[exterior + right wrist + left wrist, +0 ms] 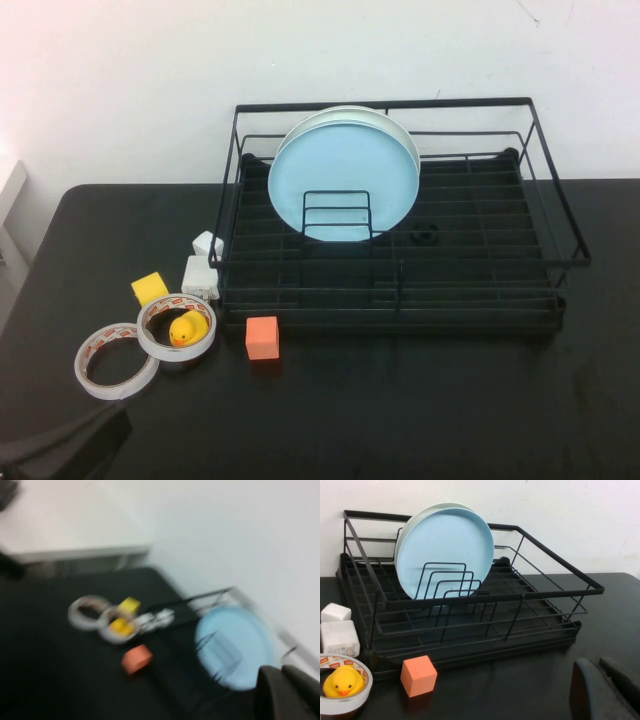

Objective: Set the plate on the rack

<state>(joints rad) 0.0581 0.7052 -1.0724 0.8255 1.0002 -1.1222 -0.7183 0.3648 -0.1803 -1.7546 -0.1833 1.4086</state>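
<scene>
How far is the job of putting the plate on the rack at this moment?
Done: the round pale light-blue plate stands upright among the dividers of the black wire dish rack, in front of a cream-white plate. In hand: nothing. The left pincer and right pincer are both away from the rack. Nothing visible remains.
</scene>
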